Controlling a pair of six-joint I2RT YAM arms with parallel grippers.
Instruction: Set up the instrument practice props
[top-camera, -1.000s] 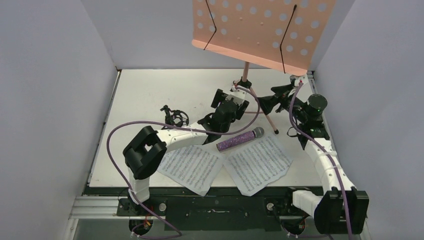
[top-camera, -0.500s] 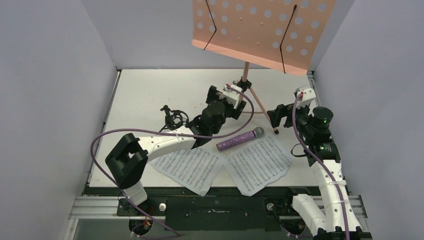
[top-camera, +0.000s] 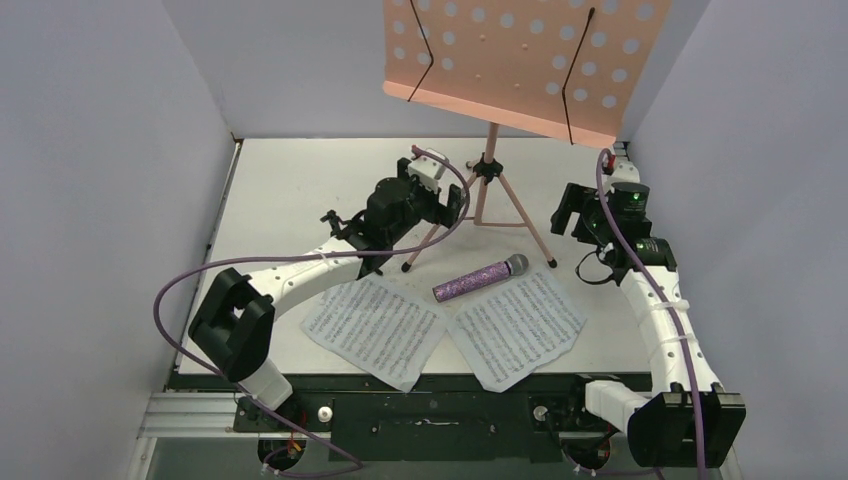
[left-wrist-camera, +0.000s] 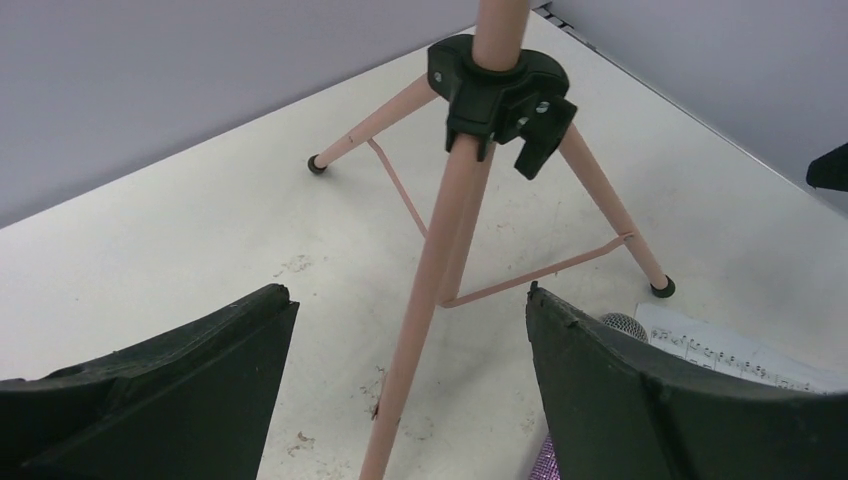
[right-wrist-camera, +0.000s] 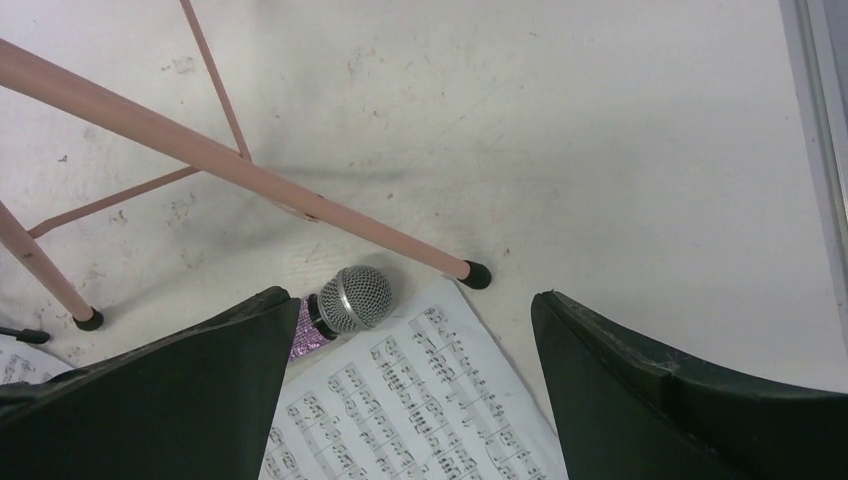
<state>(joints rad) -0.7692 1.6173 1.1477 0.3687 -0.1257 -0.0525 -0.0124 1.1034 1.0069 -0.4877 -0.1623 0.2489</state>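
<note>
The pink music stand (top-camera: 520, 60) is upright at the back, its tripod legs (top-camera: 490, 200) spread on the table. My left gripper (top-camera: 447, 203) is open beside the stand's left leg. In the left wrist view that leg (left-wrist-camera: 425, 330) runs between the spread fingers (left-wrist-camera: 600, 400), touching neither. My right gripper (top-camera: 562, 215) is open off the right leg's foot (right-wrist-camera: 477, 275), above the microphone's silver head (right-wrist-camera: 355, 297). The purple microphone (top-camera: 480, 280) lies just behind the two sheet-music pages (top-camera: 375, 330) (top-camera: 515, 325). The small black shock-mount tripod (top-camera: 345, 228) lies left of the left gripper.
Grey walls close in the table (top-camera: 290, 180) on the left, back and right. A metal rail (right-wrist-camera: 825, 150) edges the table's right side. The stand's black leg hub (left-wrist-camera: 500, 85) sits low on the pole. Purple cables loop off both arms.
Both grippers have moved, the left one up, the right one down and to the right. The stand's legs now show more fully.
</note>
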